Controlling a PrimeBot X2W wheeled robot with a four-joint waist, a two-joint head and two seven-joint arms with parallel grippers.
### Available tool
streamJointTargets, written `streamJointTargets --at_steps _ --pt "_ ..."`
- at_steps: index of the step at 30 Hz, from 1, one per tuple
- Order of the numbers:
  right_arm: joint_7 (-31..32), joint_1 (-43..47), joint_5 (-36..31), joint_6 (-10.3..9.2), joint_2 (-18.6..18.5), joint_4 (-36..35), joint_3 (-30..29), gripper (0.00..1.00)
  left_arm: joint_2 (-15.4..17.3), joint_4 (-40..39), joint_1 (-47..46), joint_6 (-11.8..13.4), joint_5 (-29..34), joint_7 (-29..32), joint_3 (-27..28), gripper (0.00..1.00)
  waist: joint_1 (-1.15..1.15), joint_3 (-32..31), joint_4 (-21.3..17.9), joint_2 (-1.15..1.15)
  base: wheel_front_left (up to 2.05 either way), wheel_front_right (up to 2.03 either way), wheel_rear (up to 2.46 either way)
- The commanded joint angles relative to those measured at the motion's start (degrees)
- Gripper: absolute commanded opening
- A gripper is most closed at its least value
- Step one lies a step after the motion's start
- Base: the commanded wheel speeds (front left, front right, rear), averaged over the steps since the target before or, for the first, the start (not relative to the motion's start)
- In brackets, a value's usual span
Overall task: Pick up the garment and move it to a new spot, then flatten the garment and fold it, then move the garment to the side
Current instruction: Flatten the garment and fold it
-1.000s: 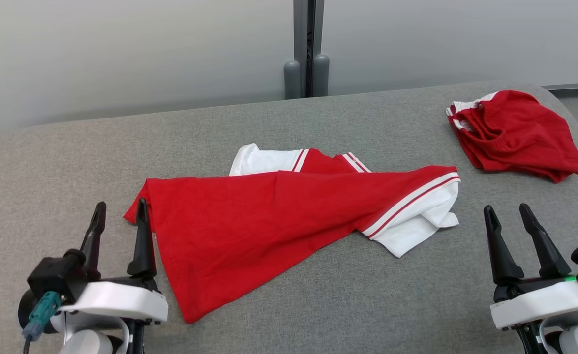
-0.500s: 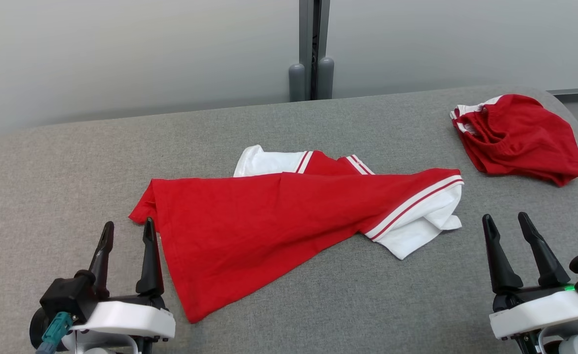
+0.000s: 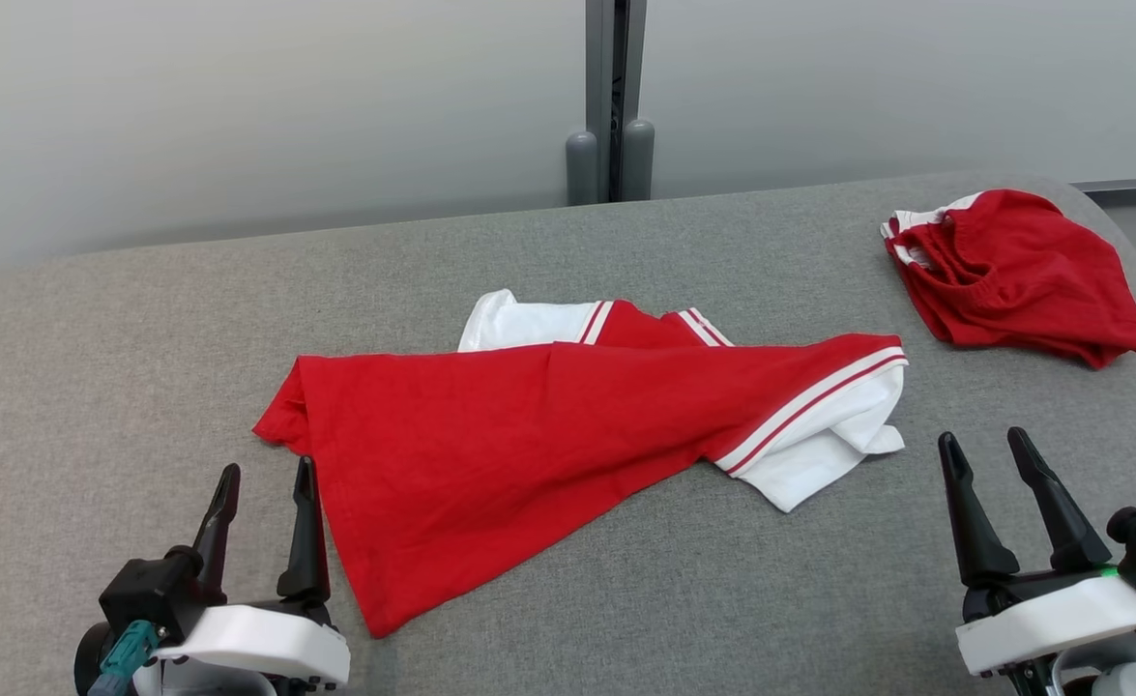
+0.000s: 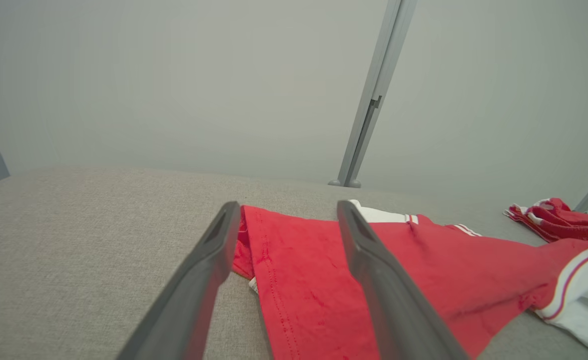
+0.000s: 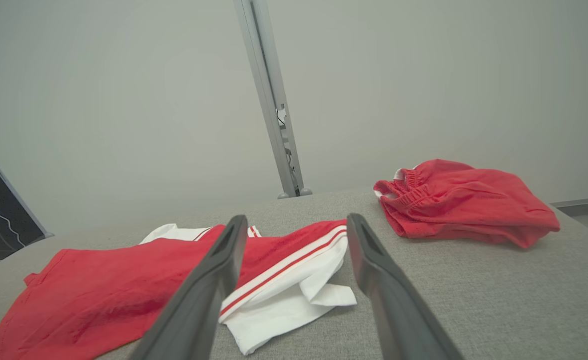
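The garment [image 3: 529,435] is a red shirt with white, red-striped sleeves, lying crumpled and partly doubled over in the middle of the grey padded table [image 3: 94,367]. My left gripper [image 3: 268,466] is open at the near left, just short of the shirt's left hem and holding nothing. In the left wrist view the red hem [image 4: 299,260] lies between and beyond the open left gripper [image 4: 287,205]. My right gripper [image 3: 981,437] is open at the near right, apart from the white sleeve [image 5: 283,305]. The right gripper [image 5: 296,217] is empty.
A second red garment with an elastic waistband [image 3: 1022,271] is bunched at the table's far right corner, also visible as the red bundle [image 5: 464,200]. A grey post [image 3: 611,97] stands behind the far edge against a pale wall. The table edge curves down at the right.
The camera has tilted a little, shifting the whole picture down. My left gripper has come down a little toward the table, still beside the shirt's left corner. The shirt lies unchanged.
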Motion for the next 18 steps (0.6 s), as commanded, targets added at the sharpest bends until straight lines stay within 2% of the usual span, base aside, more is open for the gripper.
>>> streamJointTargets --at_steps 1,18 --pt "-0.35 -0.1 0.23 0.04 -0.36 0.14 -0.01 1.0 -0.1 0.38 -0.84 -0.36 0.41 -0.12 0.3 1.0 0.0 -0.05 -0.07 0.0 0.0 0.0 0.0" --pt "0.53 -2.62 2.39 0.04 -2.56 4.92 2.86 1.0 -0.86 3.36 -2.28 -1.68 0.15 -0.12 0.25 1.0 0.0 1.08 0.18 0.0 0.0 0.0 0.0"
